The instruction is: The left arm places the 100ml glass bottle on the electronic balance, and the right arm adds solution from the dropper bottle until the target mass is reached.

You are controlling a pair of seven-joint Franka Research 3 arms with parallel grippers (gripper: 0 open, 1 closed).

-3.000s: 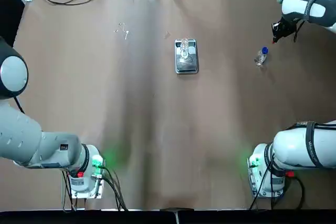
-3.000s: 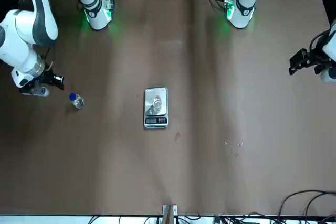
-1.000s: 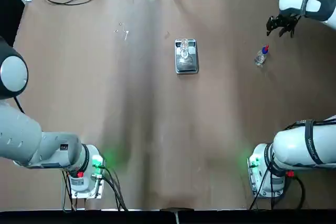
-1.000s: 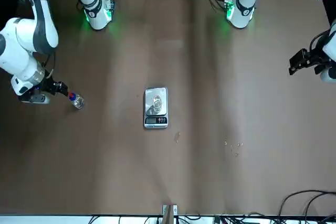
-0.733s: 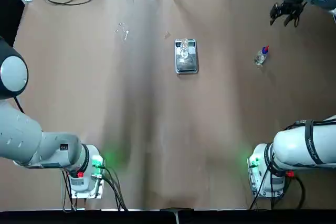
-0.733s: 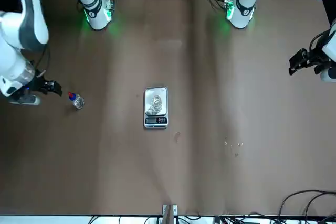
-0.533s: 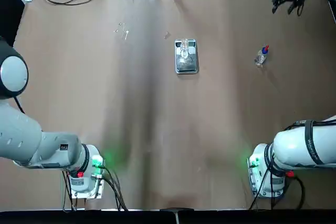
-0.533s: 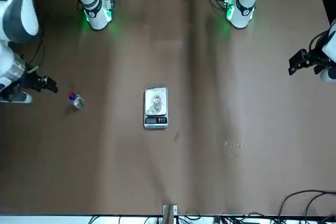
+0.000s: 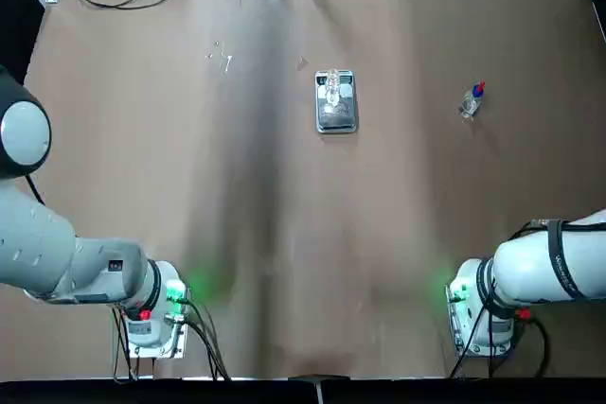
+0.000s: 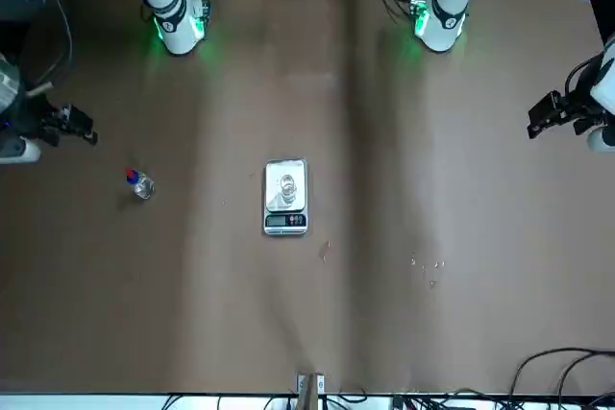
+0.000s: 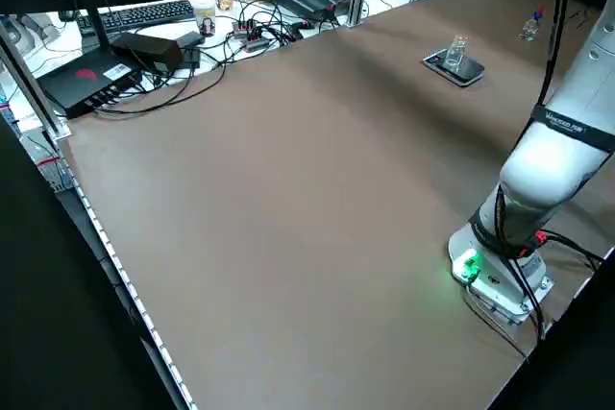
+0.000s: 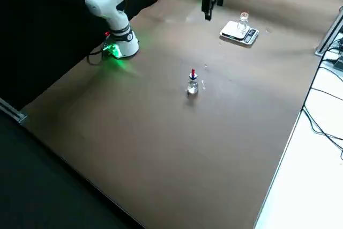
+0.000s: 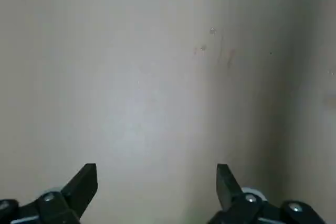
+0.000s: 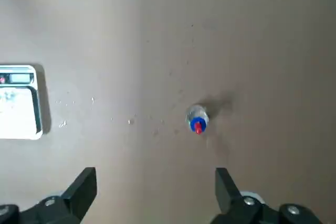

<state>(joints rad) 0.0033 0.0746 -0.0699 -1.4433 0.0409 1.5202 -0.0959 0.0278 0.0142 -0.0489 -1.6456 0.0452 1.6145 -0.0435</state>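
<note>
Altogether: two bottles, one balance, two arms.
Balance: one small flat silver-grey electronic balance (image 9: 336, 101) with shiny pan, mid tabletop (image 9: 284, 234), display strip at its far end.
Glass bottle: one tiny clear colourless 100ml glass bottle (image 9: 332, 89), upright on the balance pan.
Dropper bottle: one tiny clear dropper bottle (image 9: 472, 101) with blue collar and red tip, upright on the tabletop, well apart from the balance, on the robot's right.
Right gripper (image 10: 79, 130): raised near the far right corner, away from the dropper bottle, jaws spread wide, holding nothing.
Left gripper (image 10: 544, 114): off at the left edge, over bare tabletop, jaws wide and empty.
</note>
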